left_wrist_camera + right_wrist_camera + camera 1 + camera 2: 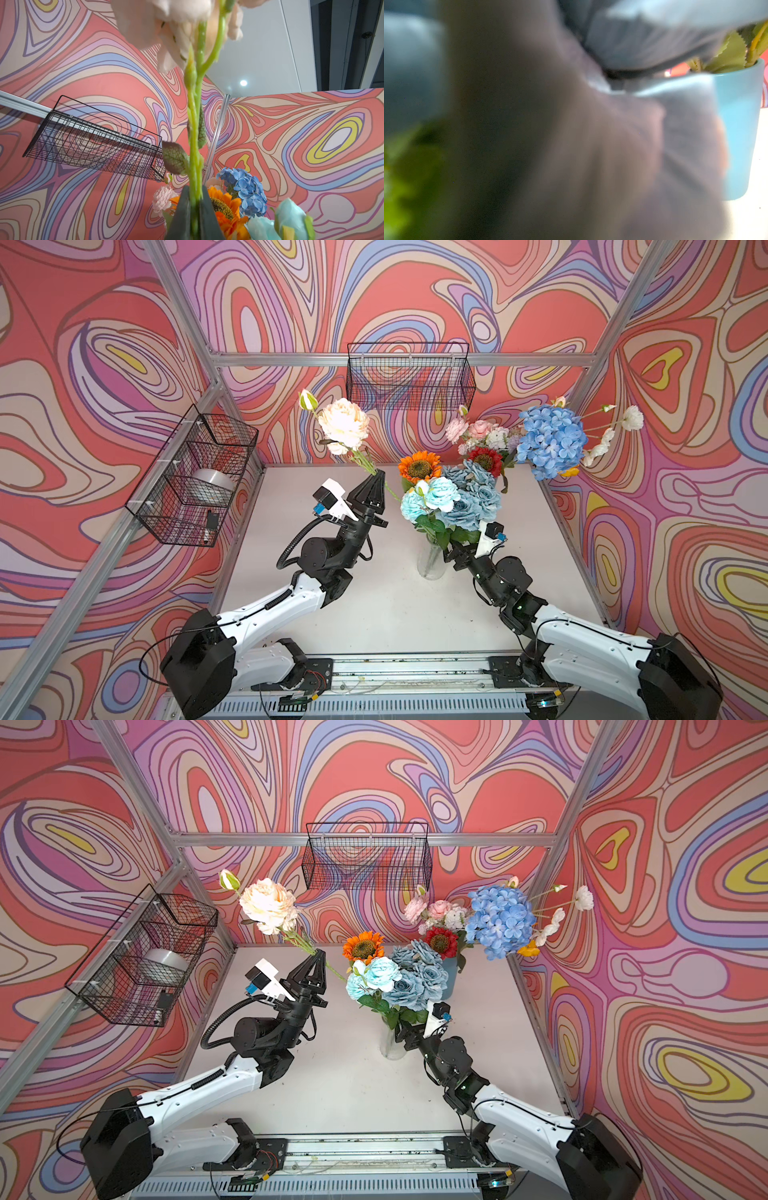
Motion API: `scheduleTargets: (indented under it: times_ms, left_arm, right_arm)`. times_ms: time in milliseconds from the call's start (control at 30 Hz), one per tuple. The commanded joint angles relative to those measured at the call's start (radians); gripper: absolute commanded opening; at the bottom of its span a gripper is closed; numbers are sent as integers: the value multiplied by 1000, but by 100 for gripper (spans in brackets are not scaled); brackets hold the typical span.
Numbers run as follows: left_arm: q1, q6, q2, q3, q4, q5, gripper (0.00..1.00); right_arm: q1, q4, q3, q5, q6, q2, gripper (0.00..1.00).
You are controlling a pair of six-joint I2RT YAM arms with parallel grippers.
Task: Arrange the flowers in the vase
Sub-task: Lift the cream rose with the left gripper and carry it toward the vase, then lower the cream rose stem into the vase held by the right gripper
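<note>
In both top views the left gripper (pixel 378 477) clamps the cream peony (pixel 344 425), bloom tilted up-left; the glass vase (pixel 431 566) stands lower right, beside the right gripper (pixel 452 555). Left wrist view: the stem (pixel 194 124) runs straight out between the jaws. Right wrist view: blurred; that gripper's state cannot be told.

Green stem (pixel 194 124) pinched in left gripper (pixel 195 193), blurred cream peony (pixel 158 25) at its far end, sunflower (pixel 226 205) and hydrangea (pixel 247 187) beyond, wire basket (pixel 93 143) on swirl-patterned wall (pixel 311 145).

Cream peony (pixel 344 423) aloft, roses (pixel 478 494) in vase (pixel 430 565)
</note>
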Motion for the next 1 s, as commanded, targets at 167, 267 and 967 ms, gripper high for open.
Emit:
scheduleTargets:
  times_ms: [167, 267, 967]
  left_arm:
    - [-8, 33, 42, -58, 71, 10, 0]
    - [-15, 22, 64, -70, 72, 3, 0]
    - [-161, 93, 98, -168, 70, -88, 0]
  right_arm:
    - [0, 22, 20, -23, -4, 22, 87]
    - [0, 25, 21, -28, 0, 27, 86]
    - [-1, 25, 13, -33, 1, 20, 87]
